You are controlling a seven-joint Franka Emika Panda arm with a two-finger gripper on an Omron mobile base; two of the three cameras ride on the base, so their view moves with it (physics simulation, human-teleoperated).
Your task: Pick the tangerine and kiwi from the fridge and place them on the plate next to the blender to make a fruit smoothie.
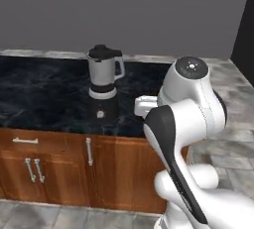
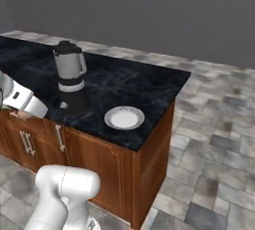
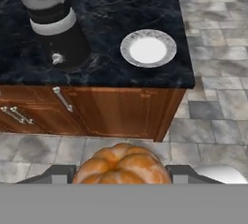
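Observation:
In the hand view, my gripper is shut on the tangerine, a ribbed orange fruit between the two dark fingertips. I hold it in front of the counter, above the floor and short of the counter's front edge. The white-grey plate lies bare near the counter's right end. The blender stands left of the plate, with a clear jar, black lid and black base. The kiwi and the fridge are out of view.
The black marble counter tops brown wooden cabinets with silver handles. It ends just right of the plate, and grey tiled floor spreads beyond. My white arm fills the lower right of the left base view.

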